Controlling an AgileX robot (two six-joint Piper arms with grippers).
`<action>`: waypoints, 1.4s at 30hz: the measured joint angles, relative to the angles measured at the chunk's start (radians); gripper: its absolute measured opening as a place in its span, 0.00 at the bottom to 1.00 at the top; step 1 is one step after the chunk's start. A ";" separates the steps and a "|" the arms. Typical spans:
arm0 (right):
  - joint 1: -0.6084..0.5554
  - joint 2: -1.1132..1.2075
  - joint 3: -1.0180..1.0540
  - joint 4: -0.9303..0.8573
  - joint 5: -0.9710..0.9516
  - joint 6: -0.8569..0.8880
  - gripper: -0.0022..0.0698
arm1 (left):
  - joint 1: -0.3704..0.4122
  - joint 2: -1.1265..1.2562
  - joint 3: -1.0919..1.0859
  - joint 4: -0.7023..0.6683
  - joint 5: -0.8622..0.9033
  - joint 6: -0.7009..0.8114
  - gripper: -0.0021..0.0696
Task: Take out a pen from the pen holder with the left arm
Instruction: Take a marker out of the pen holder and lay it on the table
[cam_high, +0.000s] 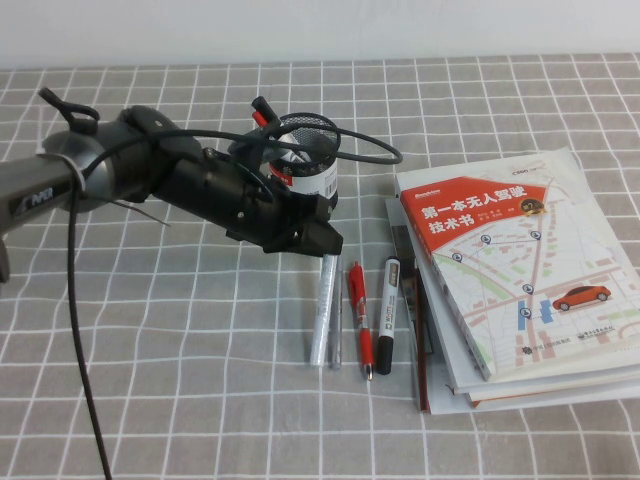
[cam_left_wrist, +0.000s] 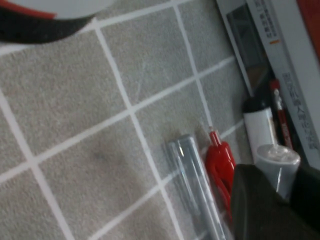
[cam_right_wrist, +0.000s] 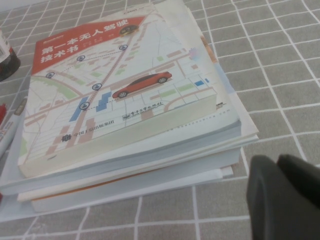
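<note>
top book (cam_high: 500, 270) reads "第一本无人驾驶技术书". i count four pens (cam_high: 357, 310) at 6 o'clock of the pen holder (cam_high: 322, 178). left gripper (cam_high: 325, 245) there pinches the silver pen (cam_high: 320, 315). right gripper (cam_right_wrist: 282, 195) is near the book stack (cam_right_wrist: 150, 165), its grip i cannot tell.

Surface (cam_high: 150, 400) under a gridded cloth (cam_high: 200, 330), with a plain wall (cam_high: 320, 25) behind.
The surface is covered by a grey woven cloth printed with thin white lines that form a regular grid of square cells. In the high view the cloth reaches the left, right and near edges of the frame. Along the far edge of the surface stands a flat white wall, running the full width. Lighting is even and diffuse, and shadows on the cloth are soft.
</note>
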 joint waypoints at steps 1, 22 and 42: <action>0.000 0.000 0.000 0.000 0.000 0.000 0.01 | -0.002 0.003 0.000 0.000 -0.010 0.000 0.18; 0.000 0.000 0.000 0.000 0.000 0.000 0.01 | -0.002 0.034 0.000 0.010 -0.083 -0.037 0.37; 0.000 0.000 0.000 0.000 0.000 0.000 0.01 | 0.000 -0.421 0.093 0.341 -0.187 -0.018 0.03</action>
